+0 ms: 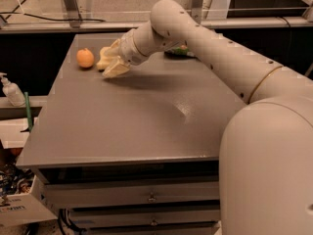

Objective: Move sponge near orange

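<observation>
The orange (85, 58) sits on the grey table (146, 116) near its far left corner. The pale yellow sponge (104, 58) is just to the right of the orange, a small gap away, low at the table top. My gripper (113, 62) is right at the sponge, reaching in from the right and covering its right side. The sponge and the gripper are the same pale colour, so the edge between them is hard to make out. My arm stretches across the far half of the table.
A green snack bag (179, 51) lies at the far edge behind my arm. A soap dispenser (11, 90) stands on a ledge left of the table. A railing runs behind the table. Drawers are below the front edge.
</observation>
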You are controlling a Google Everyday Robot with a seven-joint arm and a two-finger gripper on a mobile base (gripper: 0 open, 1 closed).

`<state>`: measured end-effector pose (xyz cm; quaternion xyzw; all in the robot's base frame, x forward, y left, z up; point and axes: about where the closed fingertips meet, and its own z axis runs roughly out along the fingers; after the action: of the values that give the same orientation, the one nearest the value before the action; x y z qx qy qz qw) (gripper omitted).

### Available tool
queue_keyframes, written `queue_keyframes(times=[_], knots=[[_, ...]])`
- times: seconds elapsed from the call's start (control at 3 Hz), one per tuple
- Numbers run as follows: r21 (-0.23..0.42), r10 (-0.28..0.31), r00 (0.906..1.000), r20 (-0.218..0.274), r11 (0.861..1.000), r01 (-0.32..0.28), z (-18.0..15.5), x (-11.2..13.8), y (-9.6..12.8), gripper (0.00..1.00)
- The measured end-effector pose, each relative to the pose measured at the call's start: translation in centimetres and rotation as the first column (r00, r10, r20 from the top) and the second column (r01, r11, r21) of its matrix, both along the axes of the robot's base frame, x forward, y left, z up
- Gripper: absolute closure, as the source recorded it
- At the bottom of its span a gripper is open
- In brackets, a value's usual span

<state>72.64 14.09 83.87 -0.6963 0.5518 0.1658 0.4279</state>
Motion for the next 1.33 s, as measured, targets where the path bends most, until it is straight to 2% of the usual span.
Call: queue_keyframes(times=[0.33,0.67,1.0,1.33], knots=[[0.000,-0.004,1.0000,0.000,1.000,0.004,0.1,0.0,0.0,0.00],[0.004,-0.007,1.0000,0.002,1.000,0.007,0.3,0.0,0.0,0.00],[0.051,-0.027,0.9996,-0.003,0.998,0.027,1.3,-0.2,-0.6,0.00],[0.140,-0.104,0.9944,-0.020,0.985,0.105,3.2,-0.7,-3.5,0.00]])
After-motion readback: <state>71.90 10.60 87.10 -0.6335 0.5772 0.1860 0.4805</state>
